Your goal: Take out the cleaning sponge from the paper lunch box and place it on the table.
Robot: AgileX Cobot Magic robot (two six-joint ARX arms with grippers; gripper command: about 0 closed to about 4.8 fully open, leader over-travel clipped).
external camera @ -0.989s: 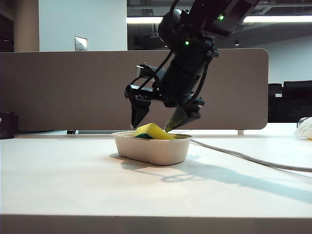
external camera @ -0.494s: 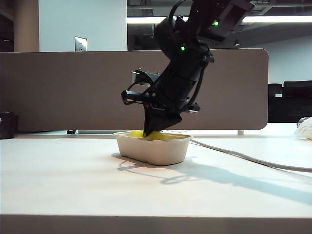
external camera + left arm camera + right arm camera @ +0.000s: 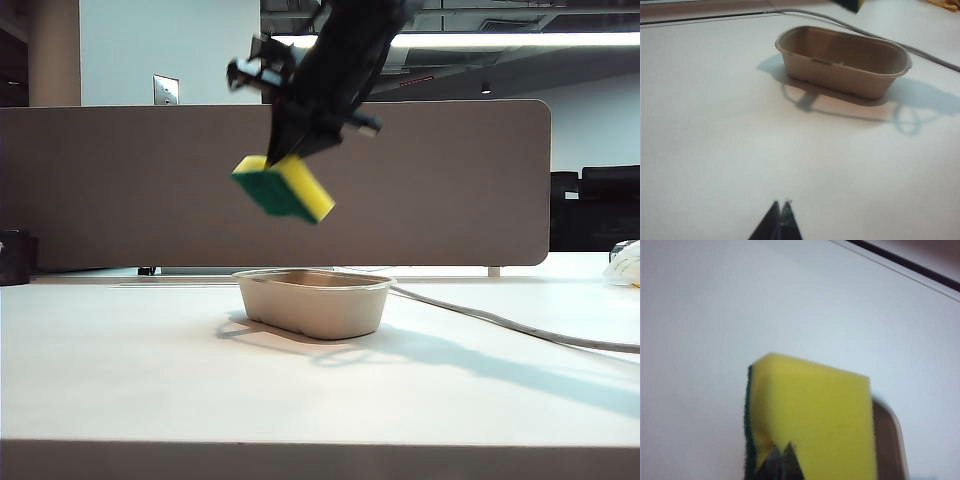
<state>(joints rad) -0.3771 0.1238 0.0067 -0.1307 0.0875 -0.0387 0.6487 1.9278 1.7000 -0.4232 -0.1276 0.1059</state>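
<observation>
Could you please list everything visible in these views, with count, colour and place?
cleaning sponge: one, yellow with a dark green face, in the air above the lunch box.
paper lunch box: one, beige, mid-table, empty.
table: one, white.
cable: one, grey, lying on the table to the right of the box.
partition panel: one, grey-brown, upright behind the table.
dark object: one, black, far left edge.
right hand: black, raised, shut on the cleaning sponge.
left hand: black, shut, low over the bare table, apart from the box.
</observation>
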